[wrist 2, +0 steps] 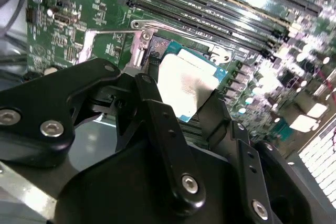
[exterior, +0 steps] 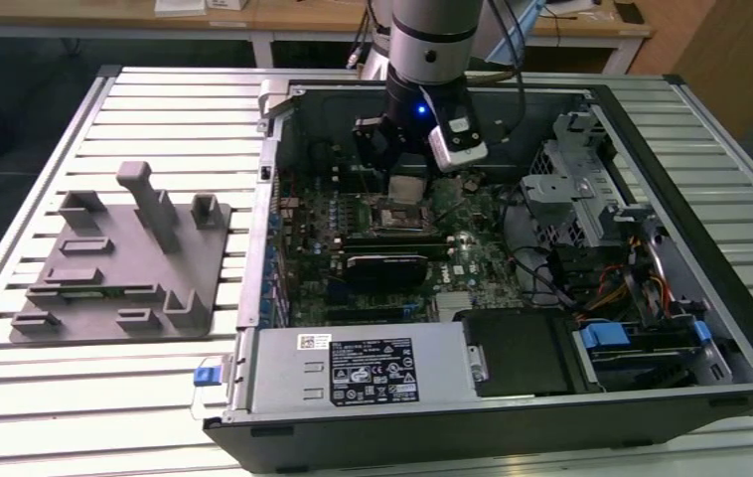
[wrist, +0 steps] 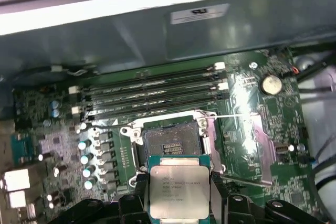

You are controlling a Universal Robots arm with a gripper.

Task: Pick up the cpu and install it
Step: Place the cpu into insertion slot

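A slatted aluminium table (exterior: 151, 109) carries an open black steel computer case (exterior: 390, 427) and, at the exterior view's left, a grey moulded fixture block (exterior: 111, 278). The silver-and-black robot arm (exterior: 430, 40), cut off at the exterior view's top edge, reaches into the case over the green motherboard (exterior: 483, 258). Its black pincer (wrist: 178, 195) is closed on two opposite edges of the flat square cpu (wrist: 178, 186), whose matt silvery lid bears small print. The cpu's lower edge is cut off at the first wrist view's bottom edge. The cpu hangs by the open black socket (wrist: 168, 140); contact is unclear. A white printed label (exterior: 374, 370) sits on the grey power-supply box (exterior: 284, 388).
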